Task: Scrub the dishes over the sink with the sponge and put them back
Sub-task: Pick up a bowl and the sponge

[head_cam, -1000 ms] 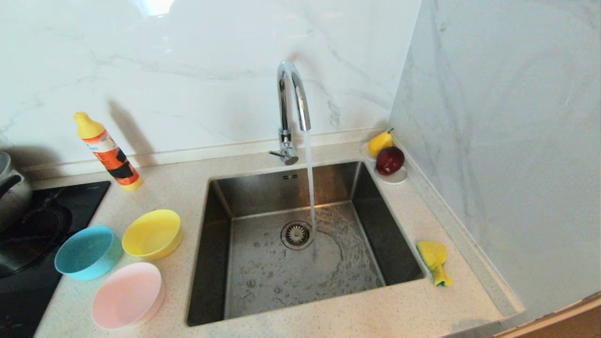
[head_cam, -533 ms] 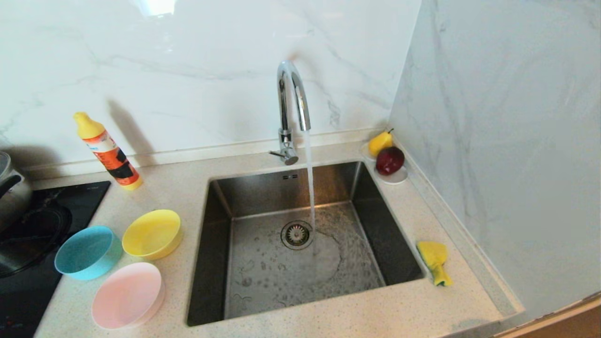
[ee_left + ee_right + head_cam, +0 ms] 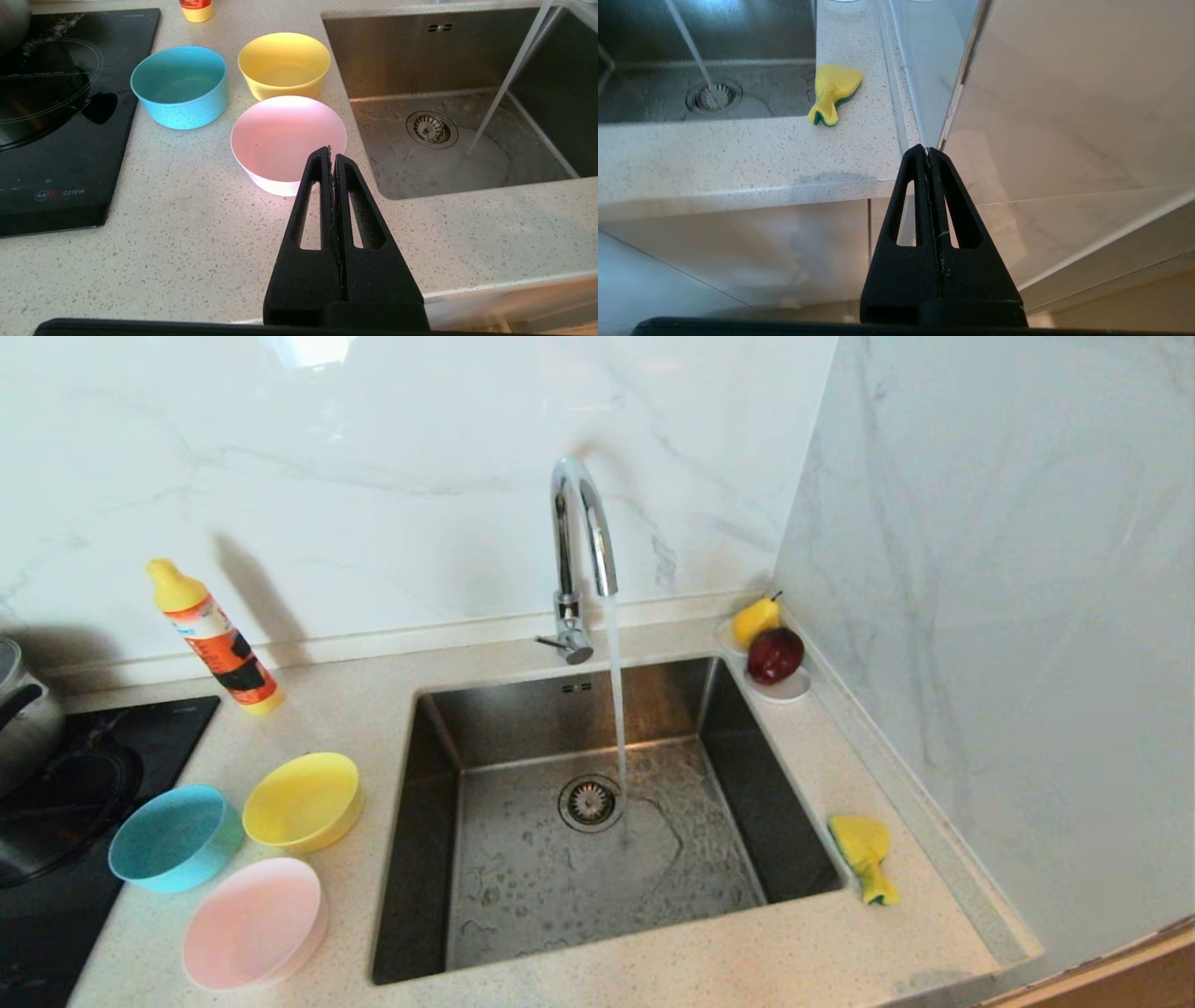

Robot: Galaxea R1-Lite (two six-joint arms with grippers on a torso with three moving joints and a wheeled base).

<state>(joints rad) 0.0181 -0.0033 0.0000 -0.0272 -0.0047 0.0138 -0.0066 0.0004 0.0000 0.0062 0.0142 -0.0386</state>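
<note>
So the sponge (image 3: pixel 864 855) is sitting on the counter (image 3: pixel 653 971) just to the right of the sink (image 3: pixel 439 859), kind of scrunched up, yellow with a sliver of green showing at its near end. The three bowls are on the other side, left of the sink: yellow bowl (image 3: pixel 302 800) nearest the basin's back half, blue bowl (image 3: pixel 175 836) beside it toward the cooktop (image 3: pixel 56 887), pink bowl (image 3: pixel 253 923) closest to the counter's front edge. They sit bunched close together.

The head view shows neither arm at all, but it does give you the faucet (image 3: pixel 581 537) running into the sink near the drain (image 3: pixel 590 802), an orange bottle (image 3: pixel 215 637) by the back wall, and a saucer (image 3: pixel 782 687) with a pear and an apple in the back right corner.

The wrist views fill in the arms. The left gripper (image 3: pixel 331 154) is pinched together with nothing in it, hanging back over the counter's front edge, its tips lined up with the pink bowl's near rim but not clearly touching it. The right gripper (image 3: pixel 924 151) is clamped empty too, out in front of the counter near the side wall (image 3: pixel 1064 93), well apart from the sponge.
</note>
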